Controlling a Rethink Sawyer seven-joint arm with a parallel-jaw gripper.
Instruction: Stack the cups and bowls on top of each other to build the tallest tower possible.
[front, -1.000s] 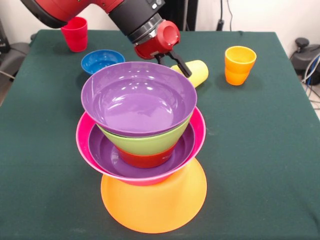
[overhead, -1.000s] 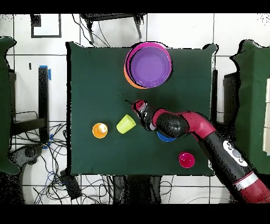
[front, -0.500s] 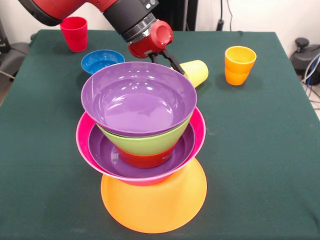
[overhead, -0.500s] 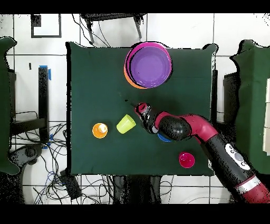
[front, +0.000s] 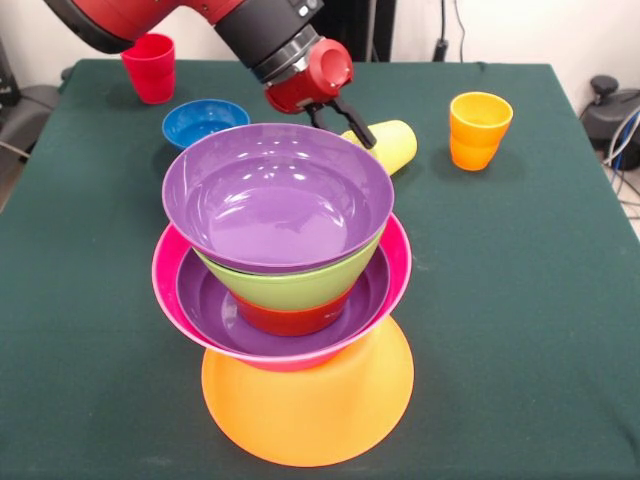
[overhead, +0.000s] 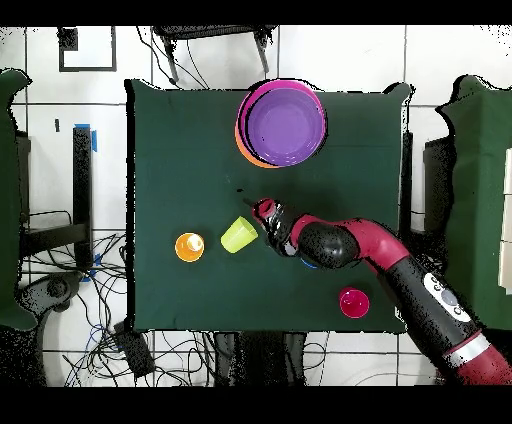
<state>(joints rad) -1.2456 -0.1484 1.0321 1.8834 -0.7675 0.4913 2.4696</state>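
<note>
Front camera faces robot, close on tower (front: 285, 290); overhead looks straight down; both share table (overhead: 180, 140).

End effector (overhead: 258, 211) just beside the tipped yellow cup (overhead: 238, 235)

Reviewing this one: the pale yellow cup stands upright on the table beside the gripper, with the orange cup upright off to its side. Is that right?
Not quite. The pale yellow cup is not upright: it lies tipped on its side beside the gripper, as the front view shows. The rest holds: the orange cup stands upright off to its side on the table.
</note>
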